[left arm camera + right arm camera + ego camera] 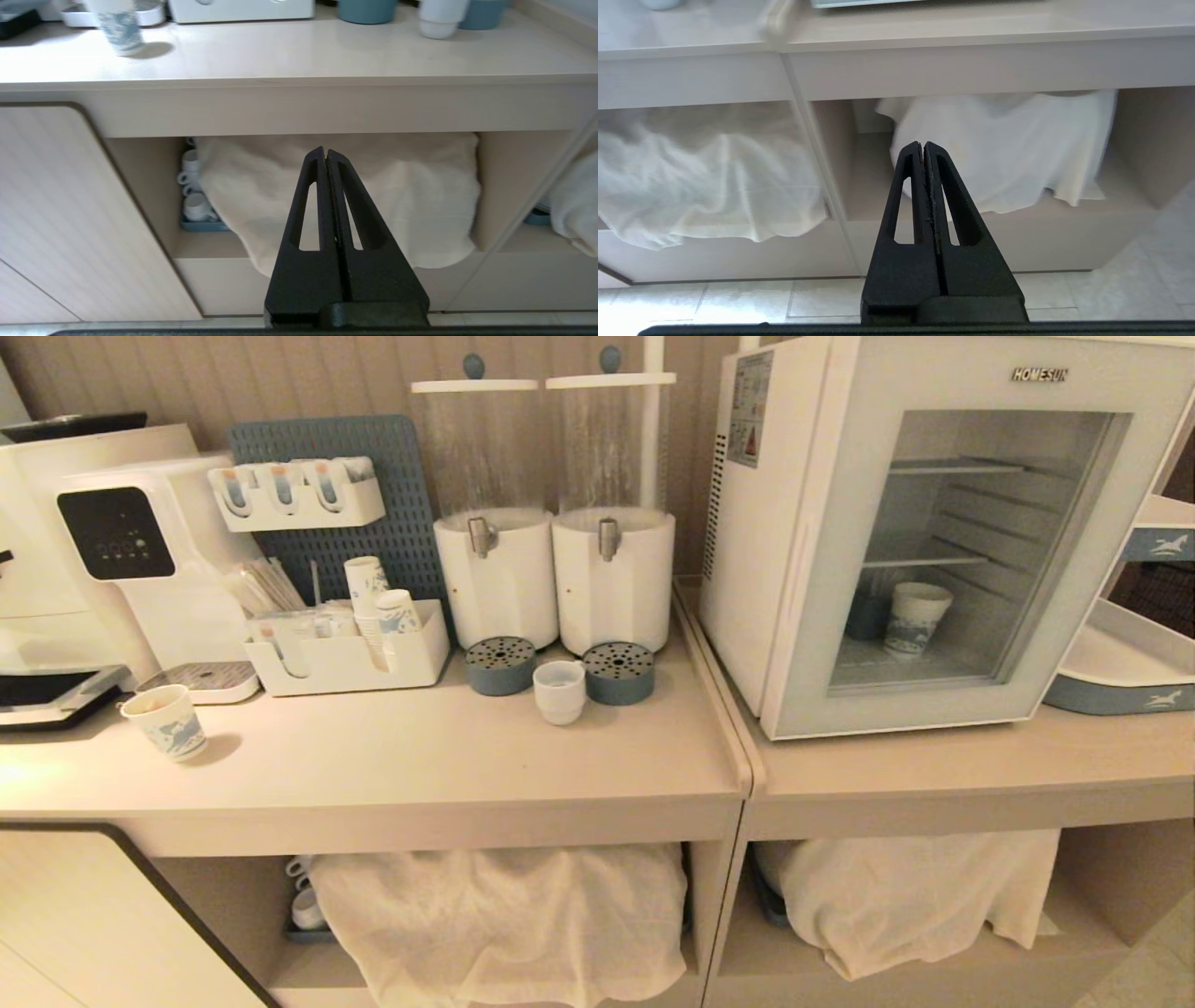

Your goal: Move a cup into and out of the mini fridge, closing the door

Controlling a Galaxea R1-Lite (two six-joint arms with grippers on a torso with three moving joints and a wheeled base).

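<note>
Left pincer (325, 151): I see its two black fingers pressed together with nothing between them, low in front of the worktop (299, 60), pointing at the white cloth (345, 196) in the open shelf below.
Right pincer (923, 145): fingers also together and empty on my feed, low before the right-hand shelf bay, where another white cloth (999, 149) hangs.
Cup (559, 691): small white one, upright on the worktop, just in front of the two white dispensers (555, 574), between their two round blue-grey drip trays (500, 665).
Mini fridge (775, 523): on the right section of the worktop, well apart from the cup.
Door (952, 560): shut as far as I can tell; through the glass I see a patterned paper cup (915, 618) on the fridge floor beside a dark container.
Other paper cup (173, 721): on the left of the worktop near the white machine (140, 551).
Arms in head view: neither shows.
</note>
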